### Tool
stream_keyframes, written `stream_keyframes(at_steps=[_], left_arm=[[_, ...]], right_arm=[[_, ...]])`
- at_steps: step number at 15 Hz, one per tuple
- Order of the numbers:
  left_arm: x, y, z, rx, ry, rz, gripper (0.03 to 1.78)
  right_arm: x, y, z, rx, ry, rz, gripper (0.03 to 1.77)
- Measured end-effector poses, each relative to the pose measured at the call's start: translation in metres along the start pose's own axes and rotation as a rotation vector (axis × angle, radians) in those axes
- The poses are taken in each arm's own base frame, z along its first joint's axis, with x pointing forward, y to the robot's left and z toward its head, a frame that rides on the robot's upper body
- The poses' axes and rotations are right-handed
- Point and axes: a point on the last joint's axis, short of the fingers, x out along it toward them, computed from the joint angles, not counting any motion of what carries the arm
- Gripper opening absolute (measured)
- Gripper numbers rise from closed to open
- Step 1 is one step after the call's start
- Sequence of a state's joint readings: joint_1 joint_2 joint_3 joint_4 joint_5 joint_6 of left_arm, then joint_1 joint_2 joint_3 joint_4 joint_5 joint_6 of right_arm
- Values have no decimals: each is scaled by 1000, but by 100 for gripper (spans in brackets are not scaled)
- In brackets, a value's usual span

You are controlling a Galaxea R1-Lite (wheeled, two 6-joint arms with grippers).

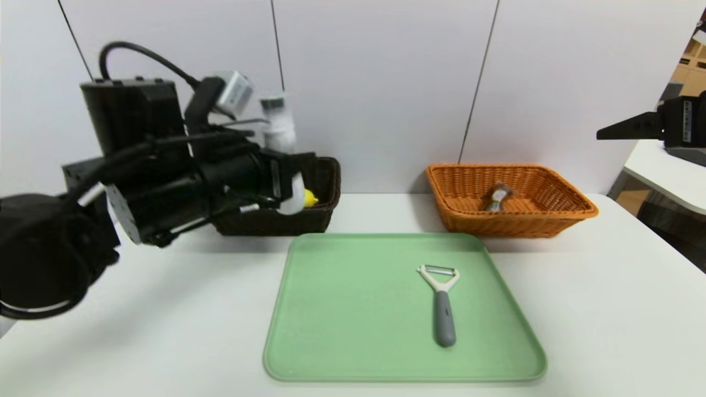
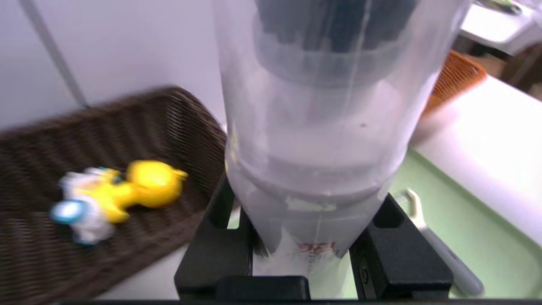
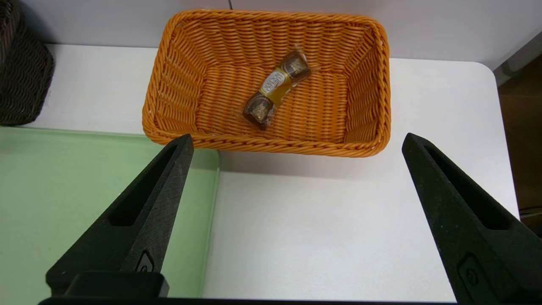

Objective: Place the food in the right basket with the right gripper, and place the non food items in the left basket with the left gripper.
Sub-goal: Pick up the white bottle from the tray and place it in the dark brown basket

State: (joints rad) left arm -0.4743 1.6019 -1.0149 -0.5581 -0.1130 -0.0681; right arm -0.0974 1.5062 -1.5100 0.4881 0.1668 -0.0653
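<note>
head view: bottle in left gripper

White table, green tray in front, dark basket and orange basket behind.

Peeler on tray; snack in right basket; duck toy in left basket.

Clear grey-capped bottle upright above dark basket, duck toy inside, peeler flat on tray, wrapped snack in orange basket.
</note>
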Motion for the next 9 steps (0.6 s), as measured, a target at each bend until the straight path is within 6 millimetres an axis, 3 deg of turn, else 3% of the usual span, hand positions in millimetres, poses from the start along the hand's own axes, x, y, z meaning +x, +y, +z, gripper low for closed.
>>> stream_keyframes(at_steps=[2, 4, 9], left_arm=[[2, 31, 23, 14, -10, 105, 62], [15, 60, 29, 46, -20, 184, 62], [65, 119, -16, 49, 20, 288, 62]], right_arm=[[0, 1, 0, -2, -1, 3, 170], [-1, 2, 0, -4, -1, 5, 170], [-2, 3, 0, -4, -3, 8, 170]])
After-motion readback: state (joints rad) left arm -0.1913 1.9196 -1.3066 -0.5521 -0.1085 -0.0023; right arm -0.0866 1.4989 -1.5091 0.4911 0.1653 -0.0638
